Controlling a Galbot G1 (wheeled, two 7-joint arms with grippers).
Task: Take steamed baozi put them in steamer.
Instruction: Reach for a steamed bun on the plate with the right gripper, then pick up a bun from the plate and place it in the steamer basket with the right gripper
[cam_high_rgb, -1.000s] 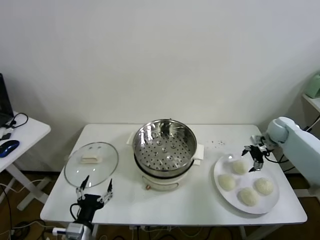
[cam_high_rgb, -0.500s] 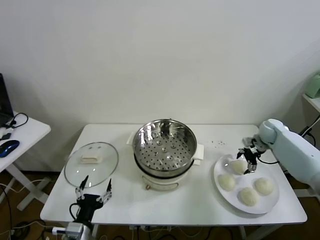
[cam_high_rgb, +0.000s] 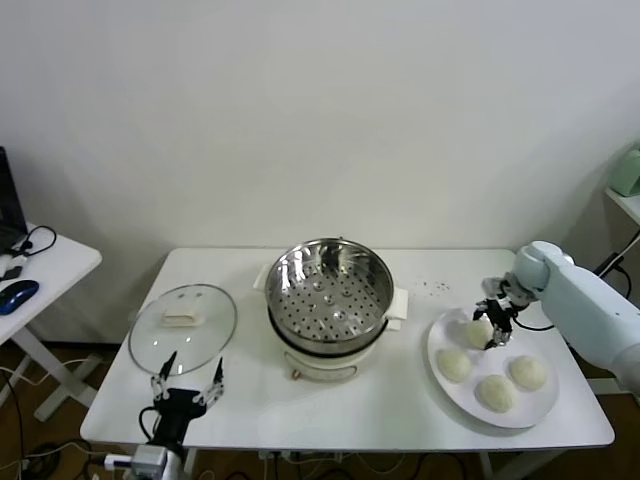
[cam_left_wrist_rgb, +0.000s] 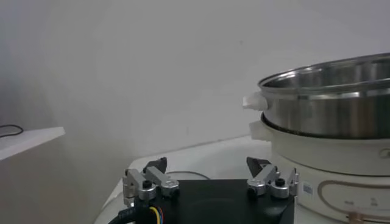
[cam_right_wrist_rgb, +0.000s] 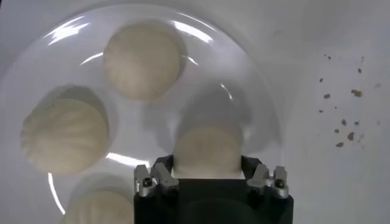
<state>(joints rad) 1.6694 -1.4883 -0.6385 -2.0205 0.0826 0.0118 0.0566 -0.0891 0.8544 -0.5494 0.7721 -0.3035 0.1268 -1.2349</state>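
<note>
Four cream-white baozi lie on a white plate (cam_high_rgb: 548, 402) at the table's right. My right gripper (cam_high_rgb: 496, 322) is low over the plate's far bun (cam_high_rgb: 476, 333), open, with one finger on each side of it. In the right wrist view the bun (cam_right_wrist_rgb: 207, 149) sits between the fingers (cam_right_wrist_rgb: 162, 173) of that gripper (cam_right_wrist_rgb: 206, 167); I cannot tell whether they touch it. The other buns (cam_high_rgb: 454, 364) (cam_high_rgb: 497, 392) (cam_high_rgb: 528, 372) lie free. The steel steamer (cam_high_rgb: 330, 290) stands empty on its cream cooker base at the table's middle. My left gripper (cam_high_rgb: 188, 385) is open and parked at the front left.
A round glass lid (cam_high_rgb: 183, 325) with a white handle lies left of the steamer. In the left wrist view the steamer (cam_left_wrist_rgb: 329, 91) stands to one side of the left gripper (cam_left_wrist_rgb: 208, 167). Small crumbs (cam_high_rgb: 436, 287) lie behind the plate. A side table (cam_high_rgb: 40, 265) stands at far left.
My right gripper has moved left from the plate's far right edge and come down around the far bun. The left arm has not moved.
</note>
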